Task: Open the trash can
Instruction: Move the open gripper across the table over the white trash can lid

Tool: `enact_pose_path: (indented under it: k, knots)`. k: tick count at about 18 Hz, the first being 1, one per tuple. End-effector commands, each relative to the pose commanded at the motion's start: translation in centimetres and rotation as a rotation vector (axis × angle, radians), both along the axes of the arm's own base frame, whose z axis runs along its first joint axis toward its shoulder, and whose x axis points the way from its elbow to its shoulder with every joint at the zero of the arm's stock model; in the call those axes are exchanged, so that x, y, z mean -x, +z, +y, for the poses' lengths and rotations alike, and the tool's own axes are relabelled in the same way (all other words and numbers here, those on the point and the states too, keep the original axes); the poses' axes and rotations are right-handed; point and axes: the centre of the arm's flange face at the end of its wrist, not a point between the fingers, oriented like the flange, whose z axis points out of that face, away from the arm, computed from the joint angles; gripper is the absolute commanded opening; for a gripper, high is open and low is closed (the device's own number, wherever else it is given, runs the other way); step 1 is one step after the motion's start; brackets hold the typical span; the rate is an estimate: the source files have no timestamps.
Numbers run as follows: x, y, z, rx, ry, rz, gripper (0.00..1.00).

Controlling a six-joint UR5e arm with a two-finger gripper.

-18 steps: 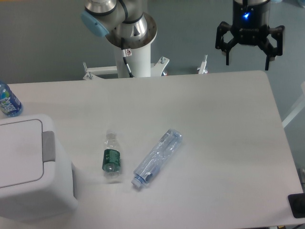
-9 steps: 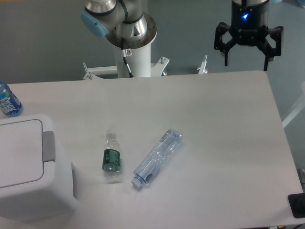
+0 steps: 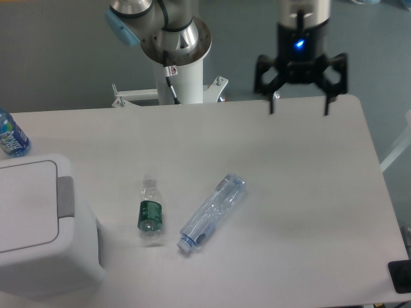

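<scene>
Nothing was done yet: the trash can [image 3: 38, 224] sat closed, its grey push tab [image 3: 65, 196] untouched, while the gripper [image 3: 300, 108] hovered well apart, fingers wide.

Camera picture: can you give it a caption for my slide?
Open gripper hangs over the table's far edge, away from the closed white trash can.

Counted on the table [image 3: 289, 192]: one trash can [image 3: 38, 224], three plastic bottles [image 3: 150, 212] [image 3: 212, 212] [image 3: 11, 135], and above it one gripper [image 3: 299, 108].
</scene>
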Motion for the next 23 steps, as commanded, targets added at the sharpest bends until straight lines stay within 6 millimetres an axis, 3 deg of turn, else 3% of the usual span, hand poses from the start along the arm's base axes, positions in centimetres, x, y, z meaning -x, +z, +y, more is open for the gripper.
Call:
enact_pose_path:
  k: [3, 9, 13, 23]
  knots:
    - [-3.5, -1.0, 4.1, -0.027, 0.017, -0.049, 1.00]
    - [-8.6, -2.8, 10.4, -0.115, 0.124, -0.126, 1.00]
    - [-11.2, -2.6, 12.8, -0.212, 0.176, -0.158, 1.00]
    - [-16.3, -3.5, 15.7, -0.232, 0.139, -0.244, 1.00]
